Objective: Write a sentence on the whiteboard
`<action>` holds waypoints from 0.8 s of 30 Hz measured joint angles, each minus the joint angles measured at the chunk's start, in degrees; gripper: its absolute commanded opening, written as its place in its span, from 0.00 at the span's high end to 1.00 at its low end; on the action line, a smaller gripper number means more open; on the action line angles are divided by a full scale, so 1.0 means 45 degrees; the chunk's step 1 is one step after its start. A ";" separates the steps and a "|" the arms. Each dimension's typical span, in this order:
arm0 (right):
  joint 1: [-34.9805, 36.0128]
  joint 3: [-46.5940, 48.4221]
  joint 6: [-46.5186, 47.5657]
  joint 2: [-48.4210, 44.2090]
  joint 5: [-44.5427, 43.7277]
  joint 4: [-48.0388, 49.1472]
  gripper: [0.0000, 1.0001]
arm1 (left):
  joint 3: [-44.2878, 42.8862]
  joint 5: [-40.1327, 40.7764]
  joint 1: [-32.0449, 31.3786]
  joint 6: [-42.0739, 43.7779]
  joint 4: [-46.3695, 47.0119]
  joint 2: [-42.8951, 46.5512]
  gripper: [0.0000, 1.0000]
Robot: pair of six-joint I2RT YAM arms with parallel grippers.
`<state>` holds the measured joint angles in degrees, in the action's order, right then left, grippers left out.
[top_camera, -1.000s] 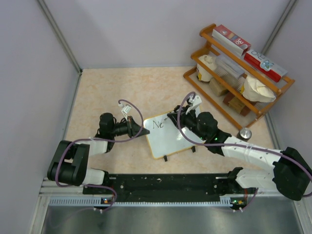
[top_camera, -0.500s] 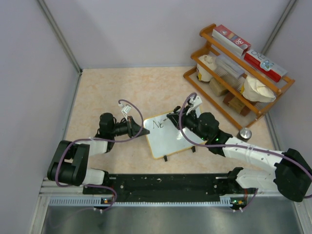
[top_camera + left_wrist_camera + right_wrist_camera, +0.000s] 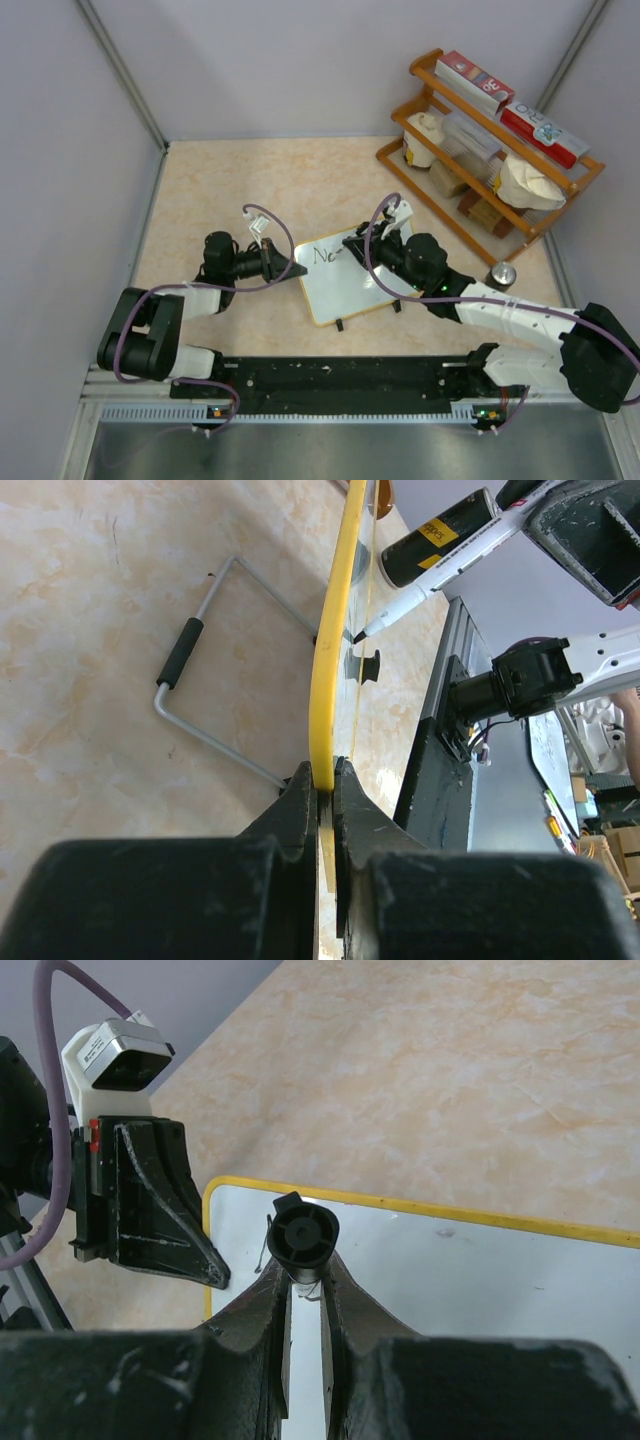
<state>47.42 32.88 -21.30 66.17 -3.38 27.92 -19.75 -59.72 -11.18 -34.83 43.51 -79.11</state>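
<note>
The whiteboard (image 3: 345,277) stands tilted on the table in the top view, with a yellow-tan frame and two black feet; a few dark letters are written near its top left corner. My left gripper (image 3: 297,270) is shut on the board's left edge; in the left wrist view the yellow frame (image 3: 330,670) runs up from between my fingers. My right gripper (image 3: 352,243) is shut on a black marker (image 3: 303,1240). In the left wrist view the marker's tip (image 3: 358,636) touches the board face. The right wrist view looks down the marker's end at the white board (image 3: 480,1280).
A wooden shelf rack (image 3: 490,150) with boxes and bags stands at the back right. A small round metal-topped object (image 3: 502,273) sits near the right arm. The board's wire stand (image 3: 215,670) lies on the table behind it. Grey walls enclose the table.
The marker and my right gripper have shifted slightly along the board near the top left, and the dark writing there has changed a little. The left gripper has not moved.
</note>
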 measured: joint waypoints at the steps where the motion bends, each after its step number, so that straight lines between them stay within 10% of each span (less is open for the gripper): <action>1: 0.0000 0.0000 0.0000 0.0000 0.0000 0.0000 1.00 | 0.0000 0.0000 0.0000 -0.0005 0.0005 -0.0010 1.00; 24: -0.0019 0.0000 -0.0107 0.0005 -0.0495 -0.0010 1.00 | 0.0000 0.0034 0.0000 -0.0044 0.0000 -0.0039 1.00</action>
<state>47.33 32.88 -21.78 66.19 -5.61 27.88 -19.75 -59.57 -11.18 -35.03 43.51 -79.29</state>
